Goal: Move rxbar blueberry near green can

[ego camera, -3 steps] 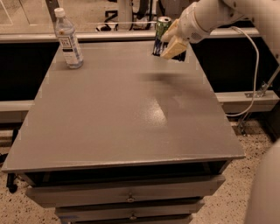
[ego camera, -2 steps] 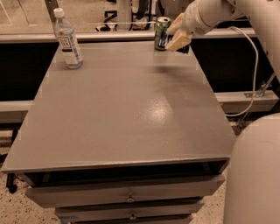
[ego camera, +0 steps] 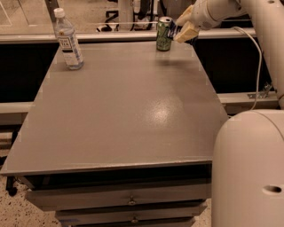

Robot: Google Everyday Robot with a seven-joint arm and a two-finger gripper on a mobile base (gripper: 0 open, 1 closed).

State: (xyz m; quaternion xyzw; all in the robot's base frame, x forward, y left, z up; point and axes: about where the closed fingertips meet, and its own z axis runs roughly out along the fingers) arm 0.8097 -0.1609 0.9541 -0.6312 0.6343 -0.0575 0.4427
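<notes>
The green can (ego camera: 163,33) stands upright at the far right of the grey table (ego camera: 124,106). My gripper (ego camera: 184,30) is just right of the can, a little above the table's far right corner. It is shut on the rxbar blueberry (ego camera: 173,31), whose dark blue wrapper shows between the cream fingers (ego camera: 188,32) and the can. The bar hangs in the air close beside the can; I cannot tell whether it touches the can.
A clear plastic water bottle (ego camera: 68,40) with a white cap stands at the far left of the table. My white arm (ego camera: 248,13) reaches in from the right. A white link of the arm is at the lower right. Drawers (ego camera: 128,201) sit below the table's front edge.
My gripper has moved away from me and a little up with the bar, ending right beside the green can. The can and bottle have not moved.
</notes>
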